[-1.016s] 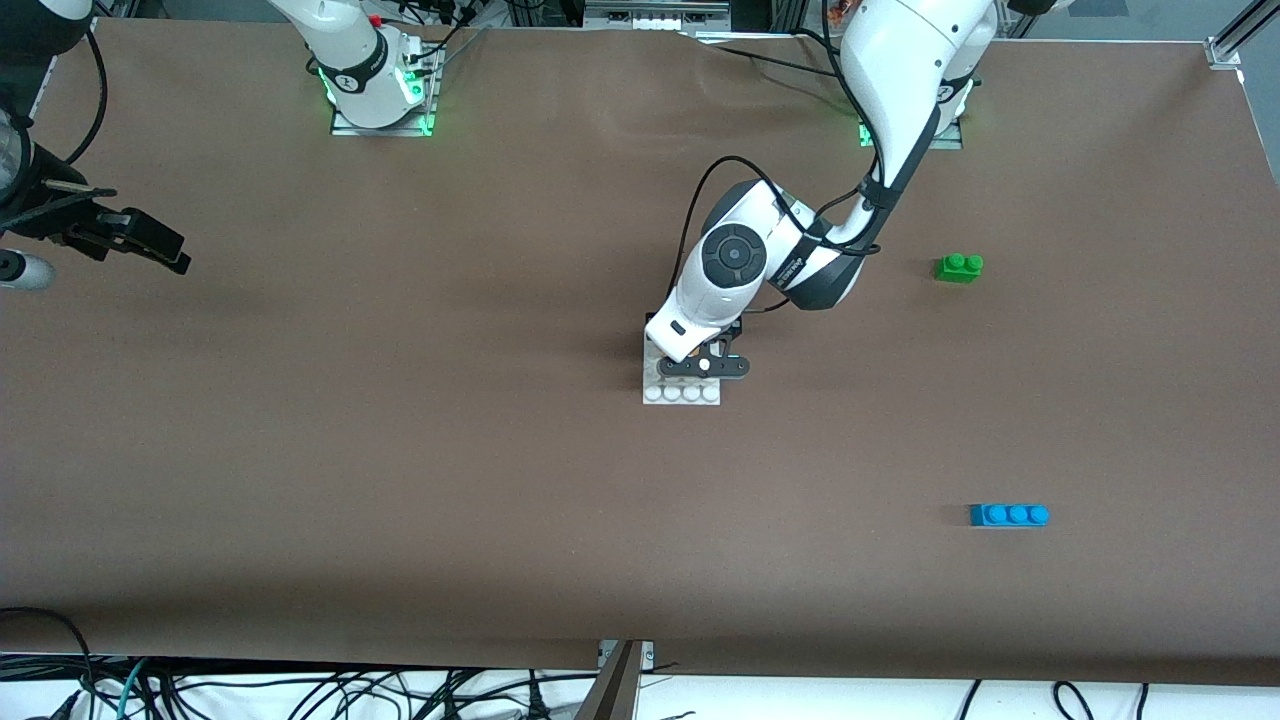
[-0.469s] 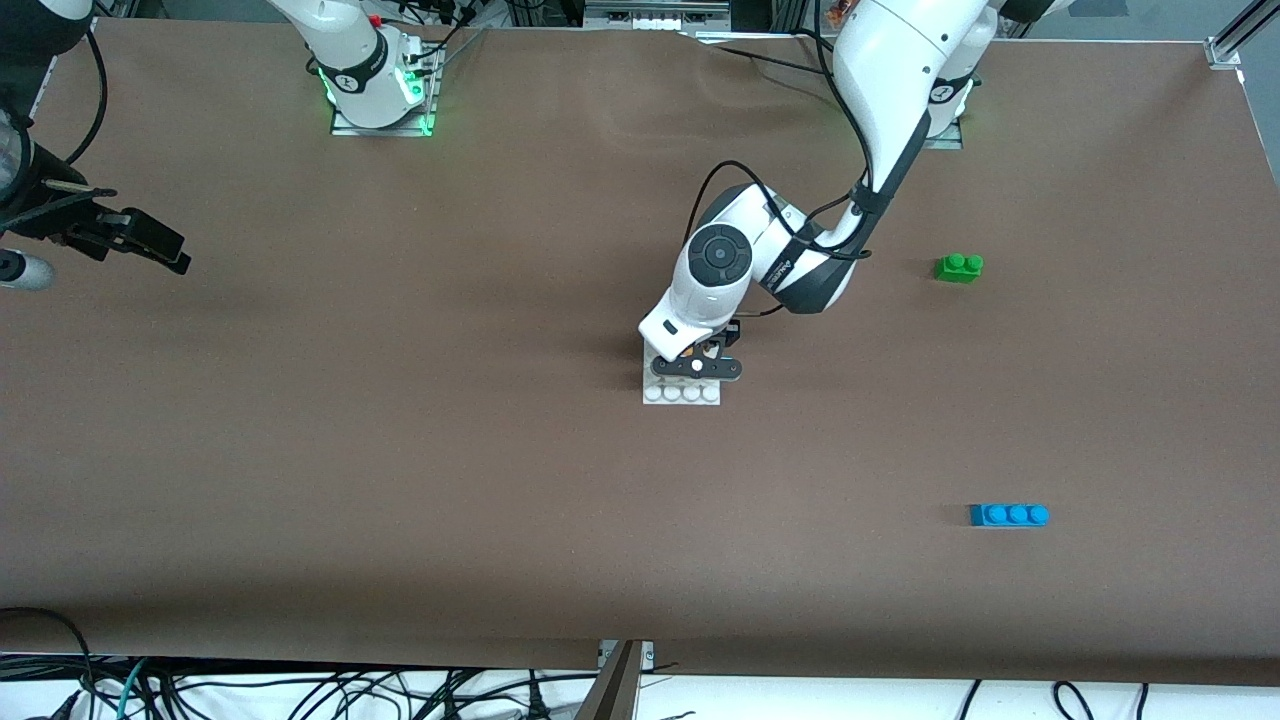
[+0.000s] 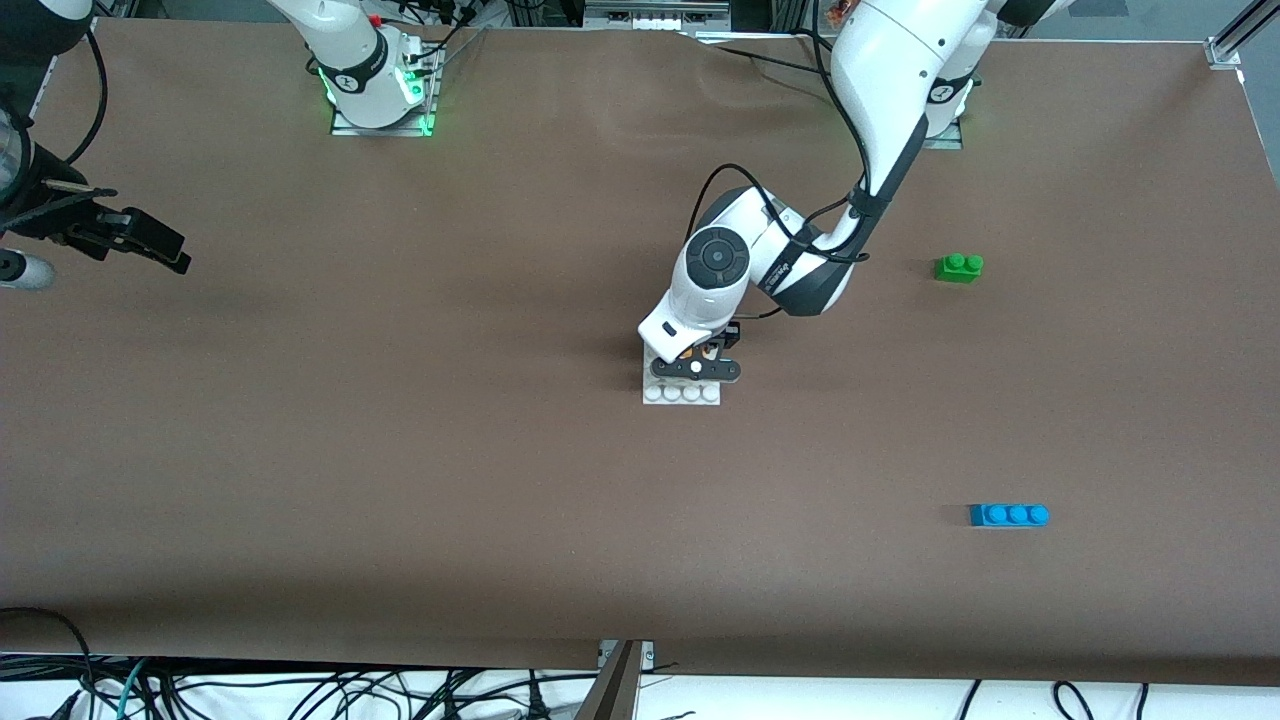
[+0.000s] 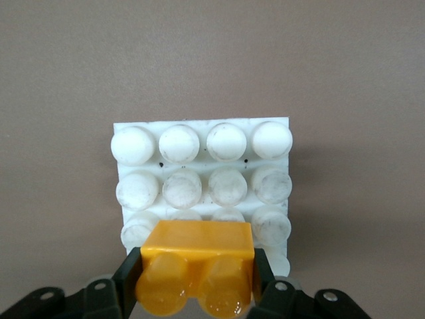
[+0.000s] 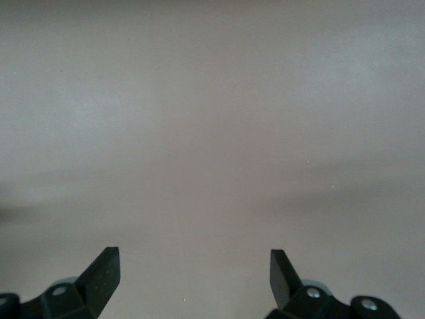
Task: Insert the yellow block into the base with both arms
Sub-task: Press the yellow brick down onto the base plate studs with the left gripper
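The left arm's white wrist hides most of the small yellow-orange plastic block (image 4: pixel 196 274) from the front camera, and part of the flat white square studded base (image 3: pixel 682 392) too. The left gripper (image 3: pixel 697 368) hangs low over the base, at the middle of the brown table (image 3: pixel 400 450), and squeezes the block between both fingers. The left arm bends down steeply. The right gripper (image 5: pixel 195 271), fingers spread wide, waits at 9 o'clock, over bare table.

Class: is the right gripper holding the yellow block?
No, the left gripper holds the yellow block; the right gripper is open over bare table.
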You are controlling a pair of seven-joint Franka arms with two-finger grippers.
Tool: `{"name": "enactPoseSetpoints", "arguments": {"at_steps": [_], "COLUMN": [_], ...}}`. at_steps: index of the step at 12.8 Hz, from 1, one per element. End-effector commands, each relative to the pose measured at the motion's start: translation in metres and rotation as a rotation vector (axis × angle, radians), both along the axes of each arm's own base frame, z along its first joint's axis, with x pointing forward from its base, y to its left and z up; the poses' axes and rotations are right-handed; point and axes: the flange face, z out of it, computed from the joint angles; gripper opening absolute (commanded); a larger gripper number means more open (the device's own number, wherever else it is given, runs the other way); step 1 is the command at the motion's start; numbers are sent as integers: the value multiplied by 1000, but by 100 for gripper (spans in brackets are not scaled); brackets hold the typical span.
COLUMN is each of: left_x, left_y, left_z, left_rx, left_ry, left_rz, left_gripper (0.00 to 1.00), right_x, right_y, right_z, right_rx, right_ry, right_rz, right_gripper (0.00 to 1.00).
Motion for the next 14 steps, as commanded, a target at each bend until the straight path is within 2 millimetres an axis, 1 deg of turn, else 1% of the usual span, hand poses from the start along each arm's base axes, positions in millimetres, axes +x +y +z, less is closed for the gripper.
{"name": "enactPoseSetpoints", "arguments": {"at_steps": [1, 6, 8, 10, 12, 13, 14], "left_x": [3, 3, 5, 5, 5, 5, 7], "left_y": [-11, -12, -13, -14, -13, -14, -13], "left_z": [-2, -8, -15, -15, -14, -9, -6], "left_rx": [10, 13, 16, 15, 14, 7, 3], "left_ry": [-11, -3, 3, 3, 9, 10, 11], "left_rz": [5, 19, 47, 54, 62, 72, 80], "left_gripper": [0, 0, 0, 0, 29, 39, 79], "right_x": [-4, -4, -4, -4, -4, -4, -4], "right_y": [0, 0, 0, 0, 0, 0, 0], "right_z": [2, 2, 2, 2, 2, 2, 2], "right_rx": [7, 7, 7, 7, 7, 7, 7], "right_ry": [3, 3, 3, 3, 3, 3, 3], "right_rz": [5, 5, 5, 5, 5, 5, 5], "right_gripper": [100, 100, 100, 100, 100, 100, 100]}}
